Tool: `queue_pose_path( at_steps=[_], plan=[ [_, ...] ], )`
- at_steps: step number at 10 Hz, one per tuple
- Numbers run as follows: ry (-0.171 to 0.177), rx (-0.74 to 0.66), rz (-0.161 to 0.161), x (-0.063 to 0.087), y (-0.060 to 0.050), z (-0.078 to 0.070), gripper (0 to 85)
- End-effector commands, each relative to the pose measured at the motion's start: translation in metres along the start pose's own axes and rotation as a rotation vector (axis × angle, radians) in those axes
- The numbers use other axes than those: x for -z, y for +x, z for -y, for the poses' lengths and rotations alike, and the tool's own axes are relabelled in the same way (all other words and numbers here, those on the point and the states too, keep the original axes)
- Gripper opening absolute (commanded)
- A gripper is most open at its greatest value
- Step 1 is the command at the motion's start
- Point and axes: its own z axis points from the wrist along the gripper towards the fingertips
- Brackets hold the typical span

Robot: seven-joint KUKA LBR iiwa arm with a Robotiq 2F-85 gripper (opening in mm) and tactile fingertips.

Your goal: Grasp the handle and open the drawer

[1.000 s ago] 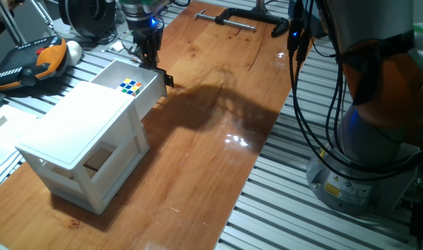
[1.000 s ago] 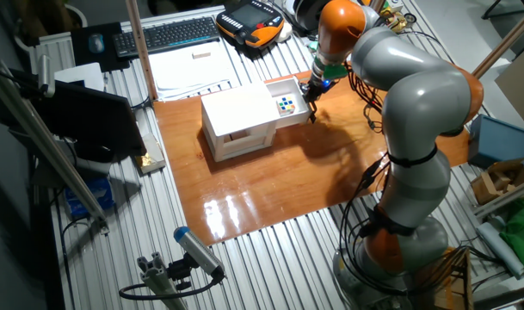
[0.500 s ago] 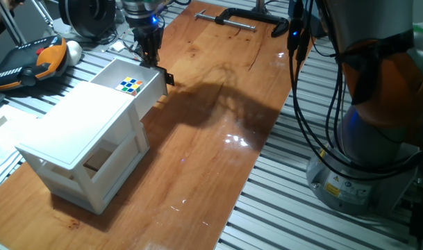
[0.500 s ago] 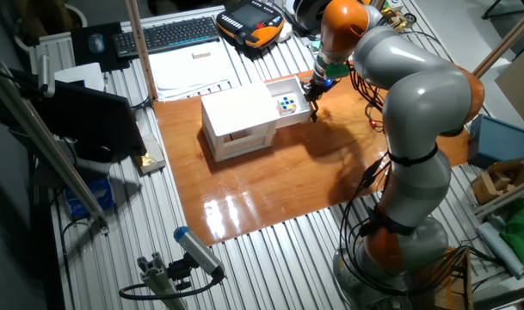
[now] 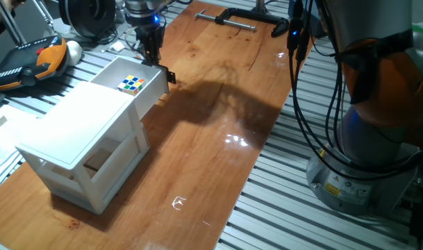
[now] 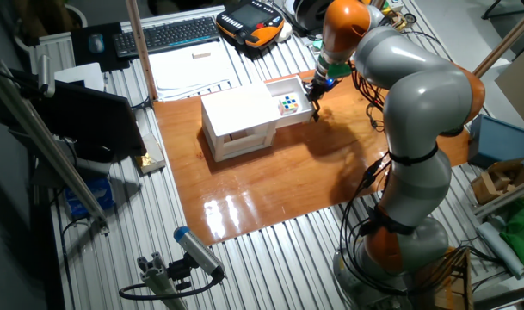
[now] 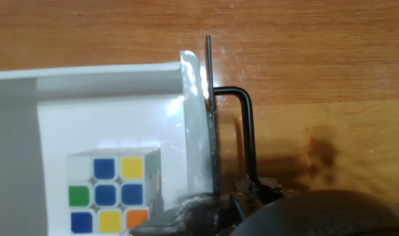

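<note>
Handle (image 7: 246,128) is a thin black bar sticking off the front wall of the white drawer (image 5: 150,85), which sits pulled out of the white cabinet (image 5: 83,135) with a Rubik's cube (image 7: 114,190) inside. Gripper (image 5: 153,58) comes down right at that front edge, fingers pinching the handle as far as I can see. All of it's on the wooden tabletop (image 5: 218,111), with a black clamp (image 5: 242,15) at the far end.

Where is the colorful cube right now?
The puzzle cube sits inside the open drawer, near its front wall, beside the gripper at the handle. The hand view shows it at bottom left.
</note>
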Motion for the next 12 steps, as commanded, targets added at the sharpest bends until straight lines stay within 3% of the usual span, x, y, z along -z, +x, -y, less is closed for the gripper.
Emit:
queue_pose_path(
  at_steps=[1, 8, 10, 12],
  plan=[
    [0.000, 0.002, 0.000, -0.0001, -0.0001, 0.0004, 0.7],
    [0.003, -0.001, 0.000, 0.0000, -0.0006, 0.0027, 2.0],
    [0.003, -0.011, 0.008, 0.0000, -0.0006, 0.0027, 20.3],
    [0.001, -0.009, 0.006, -0.0004, -0.0007, 0.0026, 18.7]
  ],
)
